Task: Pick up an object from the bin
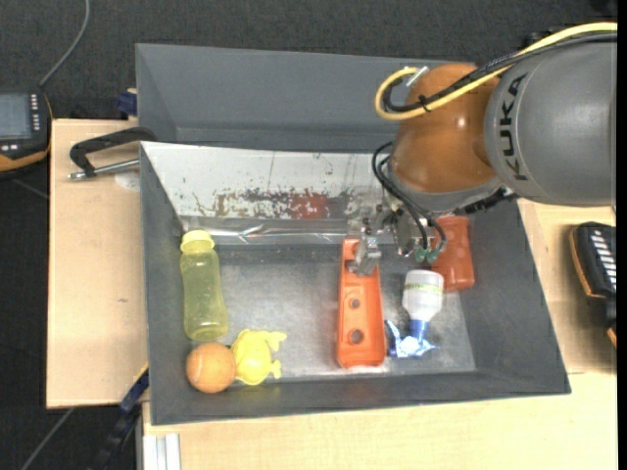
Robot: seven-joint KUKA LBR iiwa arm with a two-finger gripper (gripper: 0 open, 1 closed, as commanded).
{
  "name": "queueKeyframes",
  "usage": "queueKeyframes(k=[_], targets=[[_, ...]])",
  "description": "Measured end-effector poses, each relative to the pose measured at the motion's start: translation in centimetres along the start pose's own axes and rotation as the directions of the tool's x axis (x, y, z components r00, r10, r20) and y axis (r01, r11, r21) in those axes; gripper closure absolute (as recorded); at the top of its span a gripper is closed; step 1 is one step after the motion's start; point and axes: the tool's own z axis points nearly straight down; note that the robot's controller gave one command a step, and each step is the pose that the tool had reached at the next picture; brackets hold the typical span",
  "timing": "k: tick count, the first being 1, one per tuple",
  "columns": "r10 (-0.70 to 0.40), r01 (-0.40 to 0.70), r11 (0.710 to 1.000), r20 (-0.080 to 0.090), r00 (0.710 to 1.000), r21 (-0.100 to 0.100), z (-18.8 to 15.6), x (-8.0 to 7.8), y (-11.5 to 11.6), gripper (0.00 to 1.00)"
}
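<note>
Orange elongated plastic block [359, 316], pierced by two dark holes along its length, lying flat on the floor of the grey metal bin [245, 91], right of centre. Its long axis runs from the back wall toward the front rim. It is taken as the thing to be picked because the gripper [370, 246] stands directly over its far end, at or just above the surface; contact cannot be confirmed. Whether the pincer is wide or narrow cannot be told, since the cables and the robot's orange wrist cover [436, 145] crowd that spot, so no hold on the block is claimed.

The approach at the far end seems reasonable. A small white plastic bottle [424, 295] lies just beside the block's right flank, with a crumpled blue wrapper [407, 344] in front of it. This leaves less free room lower down. A second, flat orange piece [458, 255] sits near the right wall, partly behind the wrist.

Well apart, by the left wall, lie a translucent yellow bottle [203, 290], an orange ball [211, 368] and a yellow soft toy [257, 356]. None of them hinders the pick. The lift is not yet begun.
</note>
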Motion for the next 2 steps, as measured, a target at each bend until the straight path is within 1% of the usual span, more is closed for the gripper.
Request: queueKeyframes(k=[1,2], targets=[[-0.014,0.014,1.0,-0.008,1.0,0.0,-4.6,0.2,-0.4,1.0],[0.011,-0.011,1.0,0.003,1.0,-0.001,-13.1,0.5,-0.2,1.0]])
